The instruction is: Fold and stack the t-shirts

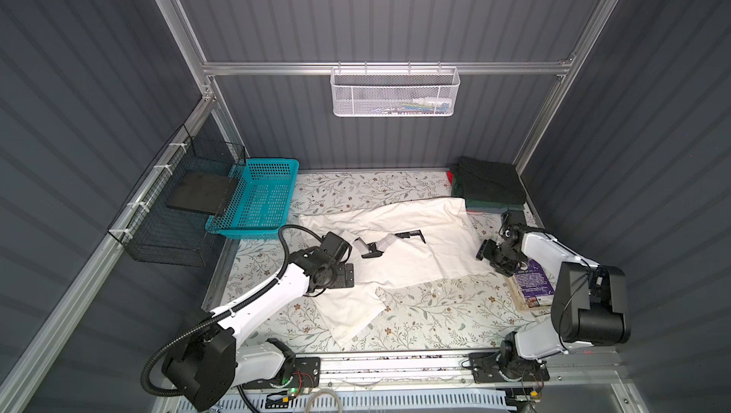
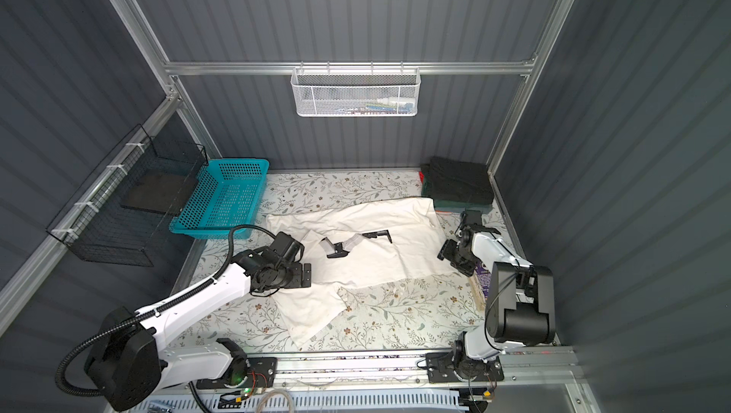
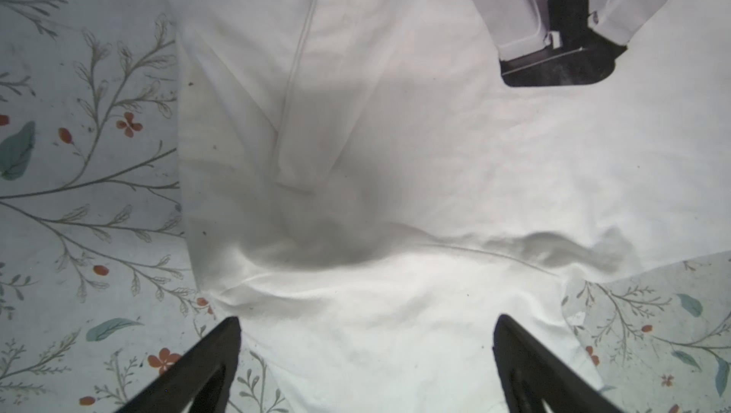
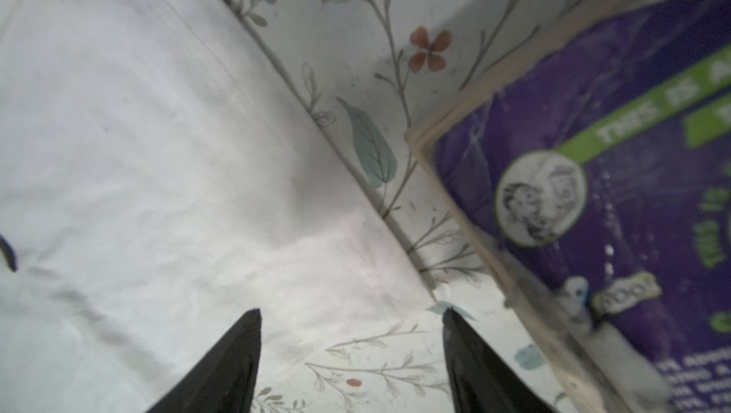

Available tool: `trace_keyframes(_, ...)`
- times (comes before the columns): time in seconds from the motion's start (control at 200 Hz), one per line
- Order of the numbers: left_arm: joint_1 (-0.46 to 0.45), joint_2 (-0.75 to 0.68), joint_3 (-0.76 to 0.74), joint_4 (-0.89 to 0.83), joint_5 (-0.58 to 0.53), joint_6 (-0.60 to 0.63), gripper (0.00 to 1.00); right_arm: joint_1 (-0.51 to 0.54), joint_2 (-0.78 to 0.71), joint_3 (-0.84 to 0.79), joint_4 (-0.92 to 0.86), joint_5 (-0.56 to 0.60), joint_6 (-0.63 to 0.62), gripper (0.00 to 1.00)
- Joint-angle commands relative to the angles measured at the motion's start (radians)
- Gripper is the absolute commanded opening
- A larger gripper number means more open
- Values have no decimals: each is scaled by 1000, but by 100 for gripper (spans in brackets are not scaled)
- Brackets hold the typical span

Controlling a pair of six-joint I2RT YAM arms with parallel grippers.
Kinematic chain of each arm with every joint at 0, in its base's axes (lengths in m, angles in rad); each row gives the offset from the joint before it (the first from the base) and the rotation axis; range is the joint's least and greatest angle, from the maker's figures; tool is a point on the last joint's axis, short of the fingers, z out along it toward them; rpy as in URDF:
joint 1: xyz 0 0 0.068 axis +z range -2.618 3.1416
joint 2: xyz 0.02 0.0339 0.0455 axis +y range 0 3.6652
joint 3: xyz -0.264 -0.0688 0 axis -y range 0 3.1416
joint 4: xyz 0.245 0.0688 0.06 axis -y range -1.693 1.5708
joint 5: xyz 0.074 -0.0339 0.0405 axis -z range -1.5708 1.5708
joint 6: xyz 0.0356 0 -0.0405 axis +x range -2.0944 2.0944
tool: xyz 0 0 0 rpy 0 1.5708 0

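Covering the desk is a floral cloth (image 1: 435, 312), boxed in by grey ribbed walls (image 1: 395, 7) with a white mesh basket (image 1: 395, 92) hung on the back rail. A teal basket (image 1: 257, 201) sits at the back-left corner. The off-white t-shirt (image 1: 435, 256) lies rumpled across the middle, print up, one part trailing toward the front edge. The folded stack (image 1: 490, 183) fills the back-right corner: black on top, green beneath, a sliver of red; further layers cannot be made out.

The left gripper (image 3: 368, 320) hovers released, jaws wide over the shirt's left side. The right gripper (image 4: 351, 312) straddles the shirt's right corner with jaws apart, clamping nothing; whether its tips touch cloth cannot be told. A purple box (image 4: 593, 193) by the right edge is blurred, and half hidden by the arm in both top views.
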Motion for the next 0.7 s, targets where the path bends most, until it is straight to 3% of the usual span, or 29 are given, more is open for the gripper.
trace_keyframes(0.0, -9, -24, -36, -19, 54, -39, 100, -2, 5, -3, 14, 12, -18, 67)
trace_keyframes(0.26, -43, -21, -109, 15, 110, -79, 97, -3, 78, 31, 14, -19, -39, 53)
trace_keyframes(0.695, -73, -84, -151, -78, 119, -104, 96, -2, 80, -18, 56, -51, -23, 46)
